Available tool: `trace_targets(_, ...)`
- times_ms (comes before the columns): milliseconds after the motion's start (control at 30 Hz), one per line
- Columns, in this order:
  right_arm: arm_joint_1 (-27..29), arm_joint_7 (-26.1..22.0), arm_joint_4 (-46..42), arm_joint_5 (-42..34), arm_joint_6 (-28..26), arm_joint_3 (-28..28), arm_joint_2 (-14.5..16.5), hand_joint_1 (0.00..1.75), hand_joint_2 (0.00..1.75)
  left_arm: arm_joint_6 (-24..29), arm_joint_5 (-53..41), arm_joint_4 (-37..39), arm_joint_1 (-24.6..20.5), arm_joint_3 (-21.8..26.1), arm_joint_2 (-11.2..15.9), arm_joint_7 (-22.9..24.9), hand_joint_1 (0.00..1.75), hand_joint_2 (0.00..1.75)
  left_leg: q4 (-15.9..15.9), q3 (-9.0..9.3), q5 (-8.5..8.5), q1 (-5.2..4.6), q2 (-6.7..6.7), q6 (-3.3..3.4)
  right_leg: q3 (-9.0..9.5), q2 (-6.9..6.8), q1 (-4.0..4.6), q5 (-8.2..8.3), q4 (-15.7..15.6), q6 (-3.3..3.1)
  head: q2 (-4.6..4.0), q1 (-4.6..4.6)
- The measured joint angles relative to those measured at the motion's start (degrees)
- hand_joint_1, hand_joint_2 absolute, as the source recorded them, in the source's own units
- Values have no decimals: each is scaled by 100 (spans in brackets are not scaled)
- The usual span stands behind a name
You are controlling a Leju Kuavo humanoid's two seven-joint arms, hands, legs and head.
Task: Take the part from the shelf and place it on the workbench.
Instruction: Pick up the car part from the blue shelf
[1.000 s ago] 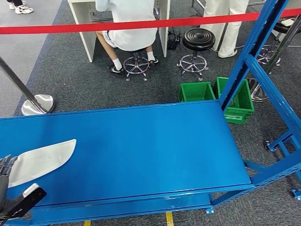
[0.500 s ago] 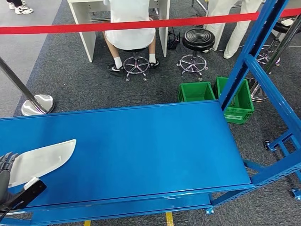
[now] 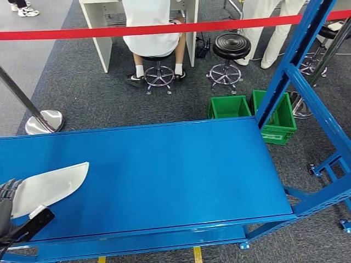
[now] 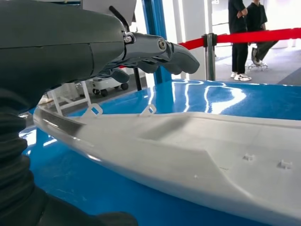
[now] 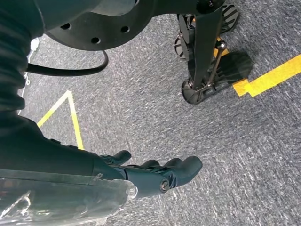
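The white plastic part point(image 3: 51, 187) lay flat on the blue workbench point(image 3: 165, 170), at its left end, its rounded tip pointing toward the middle of the bench. The left hand point(image 3: 7, 205) sat at the part's near, wide end, at the bench's left front corner. In the left wrist view the part point(image 4: 199, 155) stretched away as a long pale shell with small moulded tabs along one edge, resting on the glossy blue top. The dark fingers point(image 4: 167, 49) of that hand point(image 4: 142, 52) were extended above the part with blue bench showing between them and its surface, so they touched nothing there. Whether the thumb below, at the edge of the frame, pressed against the part could not be told; on what showed, the hand was loosened and held nothing.

The right hand point(image 5: 152, 172) hung over grey carpet point(image 5: 248, 141) marked with yellow tape lines point(image 5: 269, 75), its fingers straight, slightly apart and empty.

Beyond the far edge of the workbench, two green crates point(image 3: 252, 112) stood on the floor beside a blue shelf frame point(image 3: 310, 82). Farther back, a red barrier tape point(image 3: 165, 27) ran across, with a black stool point(image 3: 231, 46) and a seated person point(image 3: 153, 27) behind it at a white desk point(image 3: 99, 33).
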Motion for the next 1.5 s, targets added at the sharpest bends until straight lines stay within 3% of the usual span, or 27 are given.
trace_targets(1067,-8,-75,16,0,-15,75,-11,0,175,135,-205,124,-26,-262,180,-225,0,175,0,8,0,0,0,0,8,0,0,-2,0,-2,0,0)
trace_targets(1200,-10,-81,16,0,-15,78,-11,0,175,61,-108,169,-24,-352,209,-244,169,175,0,8,0,0,0,0,9,-1,0,-2,0,-2,0,0)
trace_targets(1500,-14,-127,18,-1,-17,79,-13,0,175,-69,82,317,58,-489,321,-358,175,175,0,8,-1,0,0,0,7,0,0,-2,0,-3,0,0)
